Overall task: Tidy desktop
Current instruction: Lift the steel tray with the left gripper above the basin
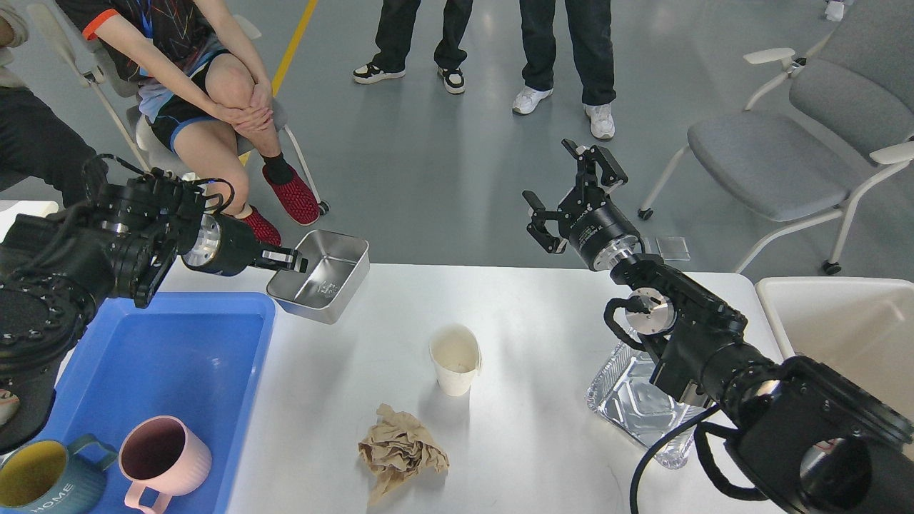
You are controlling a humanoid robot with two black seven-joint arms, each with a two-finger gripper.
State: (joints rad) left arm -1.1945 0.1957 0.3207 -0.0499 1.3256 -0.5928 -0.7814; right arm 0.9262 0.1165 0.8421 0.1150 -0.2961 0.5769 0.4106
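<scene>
Left pincer (pixel 294 260) is clamped on the rim of a steel tray (pixel 321 275), holding it tilted in the air just past the far right corner of the blue tray (pixel 171 357). Inside that blue tray, at its near end, sit a pink mug (pixel 163 460) and a dark teal mug (pixel 36 482), side by side. The white desk (pixel 528 421) stretches right of the blue tray, and on its bare middle stands a paper cup (pixel 455 360), upright, with a crumpled brown paper (pixel 400 453) lying nearer than it. Farther right of the blue tray, a foil container (pixel 632 403) rests on the desk, partly hidden under the right arm. Right pincer (pixel 575 193) is raised over the desk's far edge, fingers spread wide, gripping nothing. Beyond the desk's right edge, an off-white bin (pixel 835 314).
</scene>
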